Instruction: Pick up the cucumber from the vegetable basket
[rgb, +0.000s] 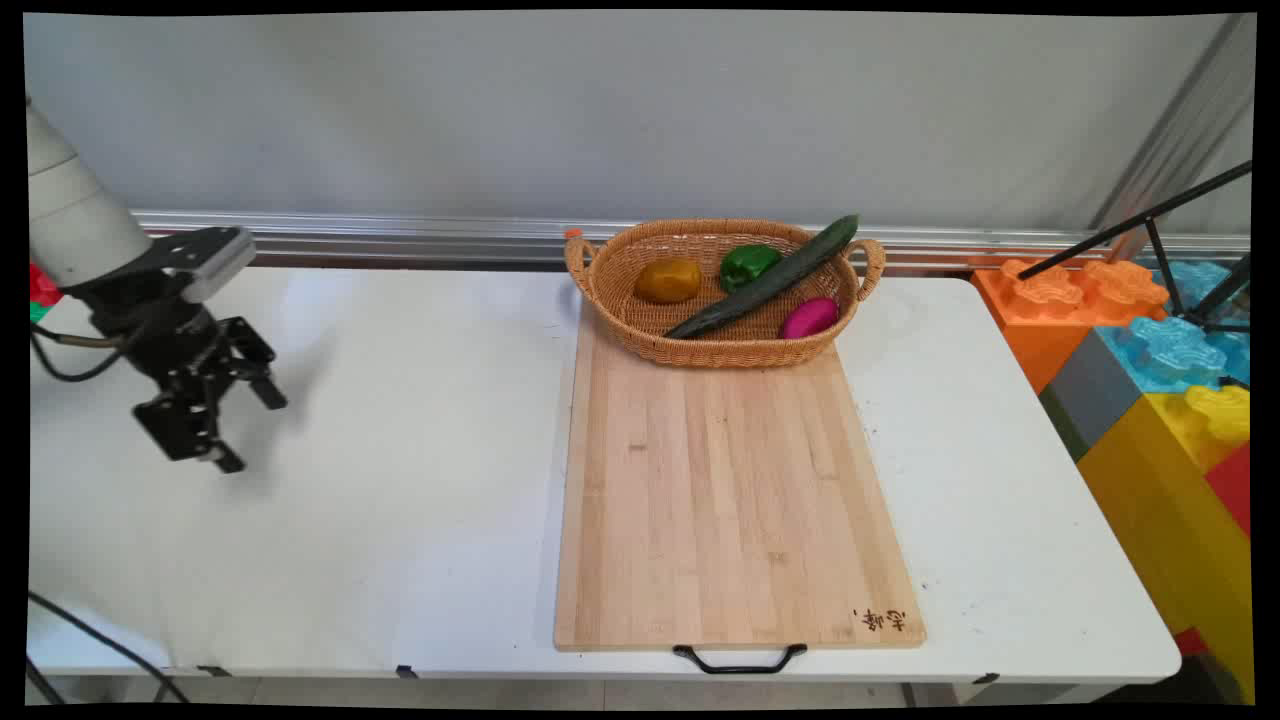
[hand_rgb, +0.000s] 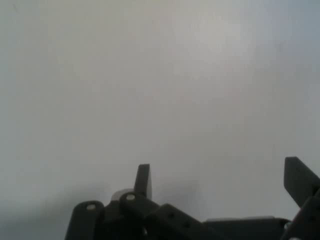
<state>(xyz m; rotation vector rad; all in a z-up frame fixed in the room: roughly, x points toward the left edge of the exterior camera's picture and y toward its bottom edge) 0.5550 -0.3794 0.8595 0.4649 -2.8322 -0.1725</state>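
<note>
Hand (rgb: 248, 430) hangs wide open, empty, over bare desk (rgb: 400, 500), well left of the basket (rgb: 640, 330); cucumber (rgb: 765, 278) lies slantwise inside.

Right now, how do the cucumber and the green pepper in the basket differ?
The cucumber is long, slim and dark green; the green pepper is short, chunky and brighter green. The cucumber lies slantwise across the basket, its far tip resting over the rim by the right handle; the green pepper sits wholly inside, toward the back. Both lie in the same wicker basket, side by side, far from the gripper.
</note>
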